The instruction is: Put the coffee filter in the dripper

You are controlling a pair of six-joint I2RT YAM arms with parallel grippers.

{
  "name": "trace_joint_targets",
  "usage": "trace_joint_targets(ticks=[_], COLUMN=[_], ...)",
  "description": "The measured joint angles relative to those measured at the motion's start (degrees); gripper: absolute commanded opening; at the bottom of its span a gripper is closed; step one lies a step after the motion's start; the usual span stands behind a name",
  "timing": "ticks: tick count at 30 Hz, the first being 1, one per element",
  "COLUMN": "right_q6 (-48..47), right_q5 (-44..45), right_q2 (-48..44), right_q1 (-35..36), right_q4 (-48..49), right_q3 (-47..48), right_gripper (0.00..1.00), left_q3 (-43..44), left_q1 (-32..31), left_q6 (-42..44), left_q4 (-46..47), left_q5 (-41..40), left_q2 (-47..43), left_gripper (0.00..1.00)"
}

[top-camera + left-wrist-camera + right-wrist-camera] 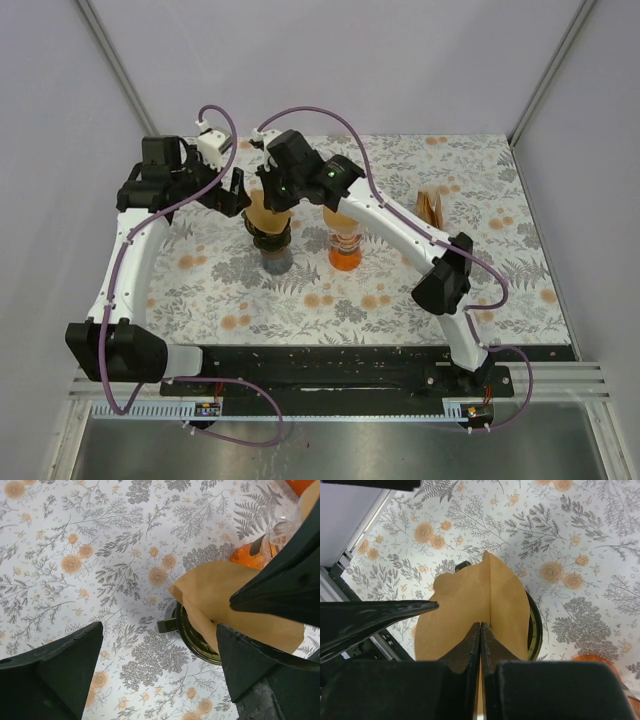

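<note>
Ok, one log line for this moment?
right hand: shut on coffee filter | filter: upright, lower part inside dripper | left hand: open, beside dripper, empty

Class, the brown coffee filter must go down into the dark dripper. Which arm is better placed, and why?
Right. The right gripper is shut on the coffee filter over the dripper; the left gripper stands open and empty beside it.

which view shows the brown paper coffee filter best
Right wrist: the brown paper coffee filter fills the centre, pinched in the right hand. Left wrist shows one side, partly hidden; top view, only a small tan patch.
</note>
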Motion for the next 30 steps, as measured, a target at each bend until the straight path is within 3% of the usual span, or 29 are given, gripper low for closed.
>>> trace_joint_targets(ticks=[6,13,25,30], right_q6=[2.89,5.84,7.15,7.39], right_q5=[-1.92,-1.62,-1.25,-0.94], right_q2=[6.56,12.11,15.23,16.65], right_q1=[0.0,0.04,0.33,0.57], right_q4=[-1.46,-5.73,-9.49,-10.71], right_q3=[1.68,5.09,11.69,13.35], right_gripper=[0.0,0.0,0.0,0.0], left_q3=[-1.9,-6.62,-9.16,-9.66], left_q1=[1.29,1.29,1.29,1.29], left_q6=[-7.52,-12.22,-13.7,-13.33], left_q4=[2.58,5.38,7.04,7.91], left_q5=[-1.64,-1.95,-1.79,-1.81], left_q2=[-0.98,-2.51,-2.25,-1.46], left_gripper=[0.95,0.75,0.73,0.67])
